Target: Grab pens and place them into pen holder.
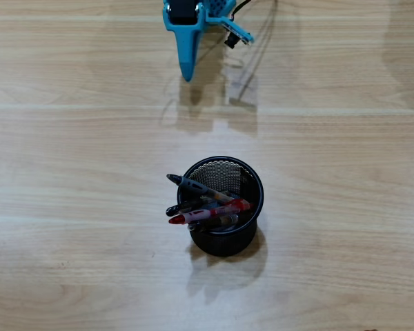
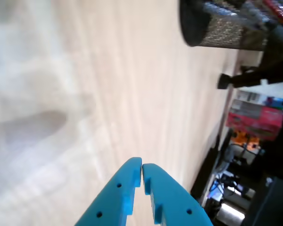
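We see our pincer (image 2: 142,165), two smooth blue plastic fingers tapering to points, pressed together on nothing above the pale wood-grain counter (image 1: 69,207). Well away from its tip in the overhead view, lower in the frame and a little right, stands the pen holder (image 1: 225,207), a round black wire-mesh cup with a solid rim. The pens (image 1: 207,203), slim black-and-clear barrels and a red one, lean inside it with their ends over its left rim.
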